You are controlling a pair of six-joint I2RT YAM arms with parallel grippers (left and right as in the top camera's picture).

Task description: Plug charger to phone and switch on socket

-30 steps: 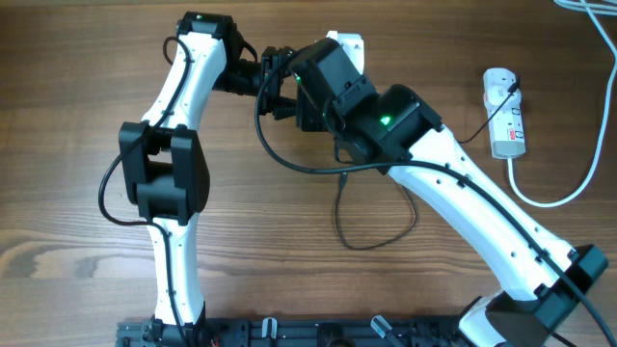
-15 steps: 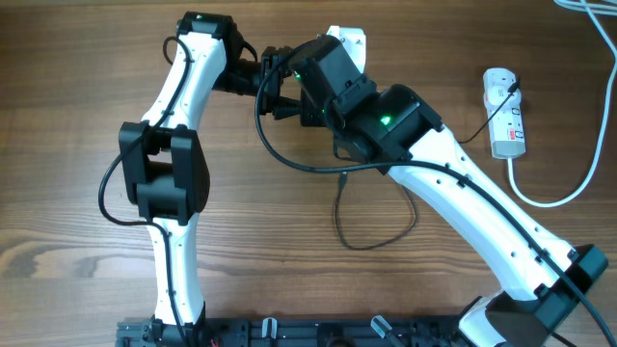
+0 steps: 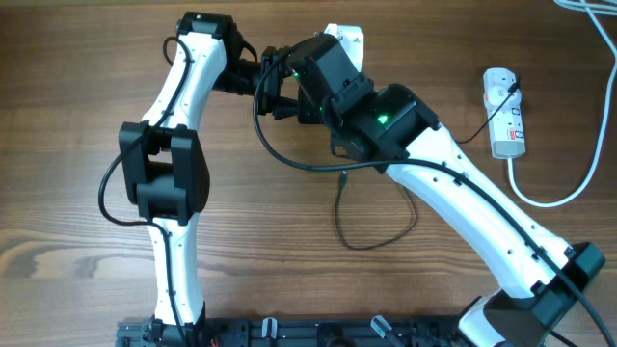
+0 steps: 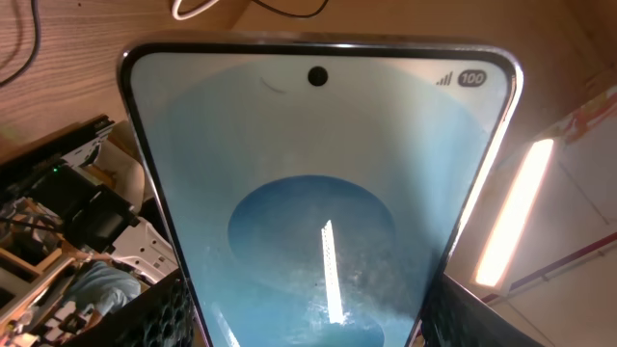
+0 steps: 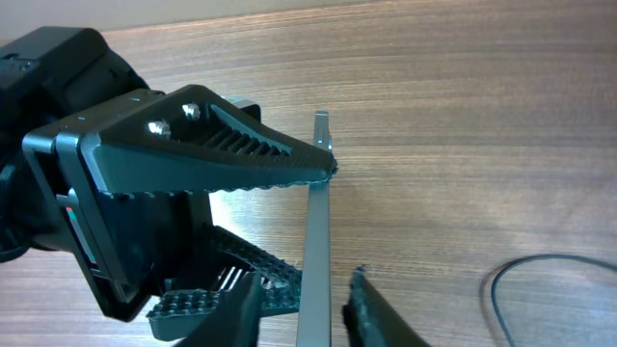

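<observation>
My left gripper [image 4: 308, 333] is shut on the phone [image 4: 318, 193], whose cyan-blue screen fills the left wrist view. In the right wrist view the phone [image 5: 318, 212] shows edge-on, clamped by the left gripper's ribbed fingers [image 5: 231, 159]. My right gripper [image 5: 304, 313] is open, one finger on each side of the phone's edge, with gaps. In the overhead view both grippers meet at the back centre [image 3: 278, 87] and hide the phone. The charger [image 3: 386, 241] loops on the table, its plug tip [image 3: 342, 176] lying free. The socket [image 3: 505, 116] lies at the far right.
The socket's white lead [image 3: 564, 193] curves along the right edge. A small white object [image 3: 349, 40] peeks out behind the right wrist. A black robot cable [image 3: 280, 149] hangs below the grippers. A stretch of black cable [image 5: 501, 280] shows in the right wrist view.
The right wrist has edged slightly forward towards the left gripper. The left arm, charger and socket have not moved.
</observation>
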